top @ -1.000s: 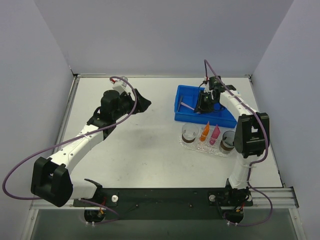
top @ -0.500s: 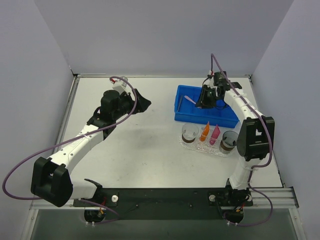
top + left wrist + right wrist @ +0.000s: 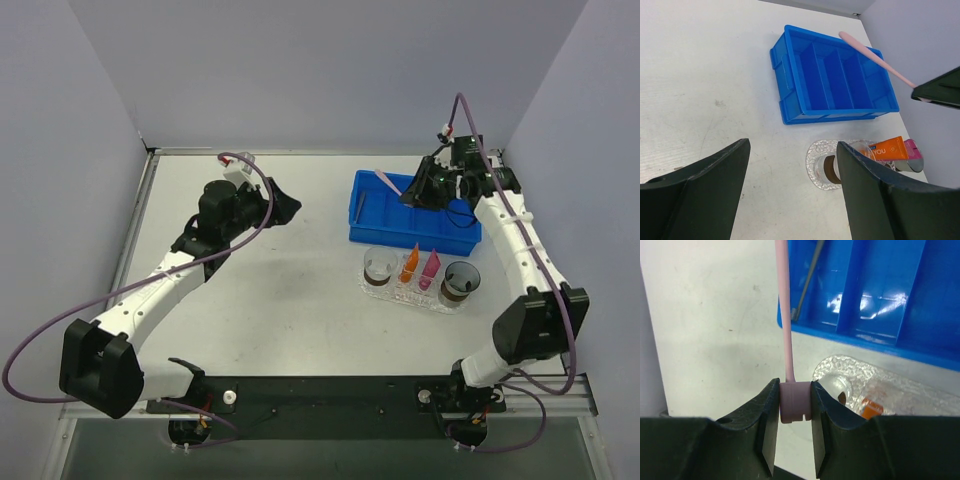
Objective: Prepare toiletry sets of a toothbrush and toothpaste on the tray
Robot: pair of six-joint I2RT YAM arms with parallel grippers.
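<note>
Pale lilac and stick-thin, the toothbrush (image 3: pixel 388 182) is riding higher than a second ago, the right gripper (image 3: pixel 420 192) having lifted it above the glossy blue bin (image 3: pixel 405 236). At the bin's 6 o'clock, the bumpy clear tray (image 3: pixel 398 293) is carrying soft tapered toothpaste (image 3: pixel 410 265) tubes. From the left wrist, the left gripper (image 3: pixel 790 150) is gaping wide, holding nothing. From the right wrist, the jaws are pinching the brush's blocky head end.
</note>
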